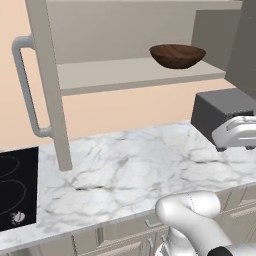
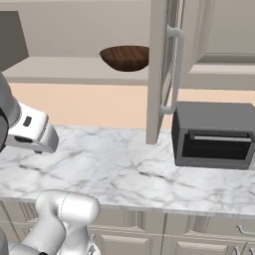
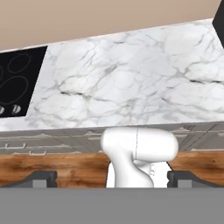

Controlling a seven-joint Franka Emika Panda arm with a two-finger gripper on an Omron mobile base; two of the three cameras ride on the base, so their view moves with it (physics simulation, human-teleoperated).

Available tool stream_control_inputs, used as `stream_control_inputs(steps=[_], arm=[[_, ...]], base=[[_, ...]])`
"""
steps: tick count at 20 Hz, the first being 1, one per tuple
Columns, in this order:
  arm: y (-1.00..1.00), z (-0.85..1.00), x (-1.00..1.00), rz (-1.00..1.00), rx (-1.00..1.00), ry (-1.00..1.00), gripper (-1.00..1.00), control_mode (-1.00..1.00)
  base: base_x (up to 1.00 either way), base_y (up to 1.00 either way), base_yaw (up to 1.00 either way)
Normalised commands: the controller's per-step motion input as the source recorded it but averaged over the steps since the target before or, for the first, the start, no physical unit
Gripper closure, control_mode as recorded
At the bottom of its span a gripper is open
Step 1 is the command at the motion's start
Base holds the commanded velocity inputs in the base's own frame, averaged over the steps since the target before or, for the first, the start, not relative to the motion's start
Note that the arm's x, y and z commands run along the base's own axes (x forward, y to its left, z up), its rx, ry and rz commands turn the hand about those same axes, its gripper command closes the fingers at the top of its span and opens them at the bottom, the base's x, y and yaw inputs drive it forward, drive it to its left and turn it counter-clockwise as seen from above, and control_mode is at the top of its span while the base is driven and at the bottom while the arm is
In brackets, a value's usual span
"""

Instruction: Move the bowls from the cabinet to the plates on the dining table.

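1. At the far left, the black cooktop is set into the marble worktop.
2. The cabinet door stands open, its bar handle facing left.
3. The brown bowl sits upright on the cabinet shelf, toward its right end, above the worktop.
4. The gripper hangs low with its tips spread wide, holding nothing.
5. At the right, a dark toaster oven stands on the worktop.
6. I judge the reach should rise clear of the shelf edge, approach the bowl from the front, and pinch its near rim.
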Motion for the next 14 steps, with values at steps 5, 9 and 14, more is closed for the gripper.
stream_control_inputs(steps=[5, 9, 14], arm=[[0.0, 0.0, 0.0, 0.0, 0.0, 0.0, -1.0, 1.0], [0.0, 0.0, 0.0, 0.0, 0.0, 0.0, -1.0, 1.0], [0.0, 0.0, 0.0, 0.0, 0.0, 0.0, -1.0, 1.0]], base=[[1.0, -0.51, -0.23], [0.14, -0.05, -0.01], [0.0, 0.0, 0.0]])
